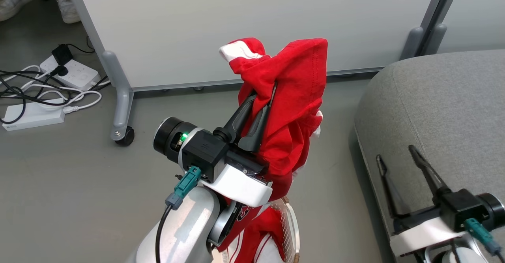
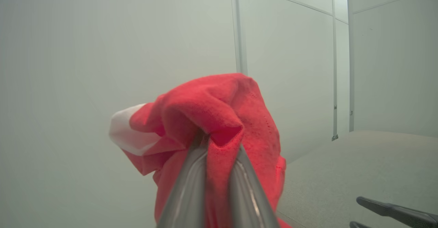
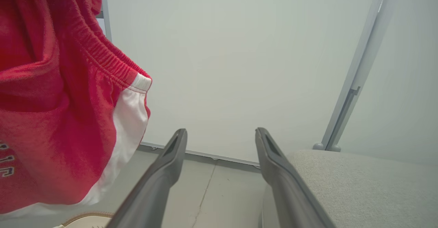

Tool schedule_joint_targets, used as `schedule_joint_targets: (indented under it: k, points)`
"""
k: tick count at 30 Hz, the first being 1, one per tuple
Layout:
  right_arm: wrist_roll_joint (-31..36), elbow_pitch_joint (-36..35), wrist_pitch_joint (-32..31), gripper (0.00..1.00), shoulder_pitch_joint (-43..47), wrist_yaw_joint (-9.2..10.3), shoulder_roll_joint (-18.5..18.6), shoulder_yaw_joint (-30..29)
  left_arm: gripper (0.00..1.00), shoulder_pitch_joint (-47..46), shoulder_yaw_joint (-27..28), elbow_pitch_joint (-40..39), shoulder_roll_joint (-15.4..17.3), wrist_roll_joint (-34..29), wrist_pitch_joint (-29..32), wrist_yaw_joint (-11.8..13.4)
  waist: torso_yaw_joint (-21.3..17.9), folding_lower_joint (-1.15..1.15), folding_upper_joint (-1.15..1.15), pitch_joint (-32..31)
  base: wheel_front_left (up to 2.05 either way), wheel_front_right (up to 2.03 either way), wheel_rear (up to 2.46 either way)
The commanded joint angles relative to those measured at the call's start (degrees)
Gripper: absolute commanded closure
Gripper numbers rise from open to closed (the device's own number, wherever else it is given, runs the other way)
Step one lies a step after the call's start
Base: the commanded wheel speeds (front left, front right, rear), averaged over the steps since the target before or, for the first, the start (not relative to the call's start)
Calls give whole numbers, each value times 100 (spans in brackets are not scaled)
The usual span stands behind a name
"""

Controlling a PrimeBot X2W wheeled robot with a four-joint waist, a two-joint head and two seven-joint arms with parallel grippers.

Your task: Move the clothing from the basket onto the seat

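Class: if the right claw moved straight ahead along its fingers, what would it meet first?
Probably the white partition panel, though depth is unclear; the clothing hangs left of that line.

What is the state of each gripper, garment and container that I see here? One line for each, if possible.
left gripper: shut on the red shorts.
right gripper: open, holding nothing, above the edge of the seat.
red shorts: held up, hanging crumpled.
basket: holds another red garment.
power strip: black plug inserted.
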State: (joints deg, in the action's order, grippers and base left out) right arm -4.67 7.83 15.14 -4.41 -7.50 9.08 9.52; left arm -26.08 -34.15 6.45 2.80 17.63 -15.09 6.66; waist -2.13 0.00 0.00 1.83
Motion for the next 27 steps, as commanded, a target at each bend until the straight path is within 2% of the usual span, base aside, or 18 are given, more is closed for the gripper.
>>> schedule_joint_targets:
  k: [1,4,8,12,16,17,21,27]
  points:
    - [-101,-2,2,0,-1,0,-37,-99,100,-18,29,-20,18,-26,-5,12,8,0,0,0,0,0,0]
    - [-360,34,2,0,40,0,-91,-220,100,-7,36,-16,17,-18,-6,20,24,0,0,-4,0,0,0]
    - [-760,-196,2,0,99,0,76,-108,100,3,45,13,18,-33,-5,17,41,0,0,11,0,0,0]
    - [-872,-451,2,0,141,0,210,38,100,-12,46,22,17,-39,-5,16,44,0,0,30,0,0,0]
    - [-1057,-1068,3,0,182,0,568,818,100,-58,31,33,18,-64,-6,1,59,0,0,86,0,0,0]
    - [-1057,-1068,3,0,182,0,568,818,100,-58,31,33,18,-64,-6,1,59,0,0,86,0,0,0]
    - [-1192,-1461,2,0,144,0,880,1605,100,-77,-3,28,16,-77,-6,-5,87,0,0,105,0,0,0]
    - [-1093,-1501,2,0,-90,0,968,2216,100,-137,-170,-13,15,138,-6,21,179,0,0,90,0,0,0]
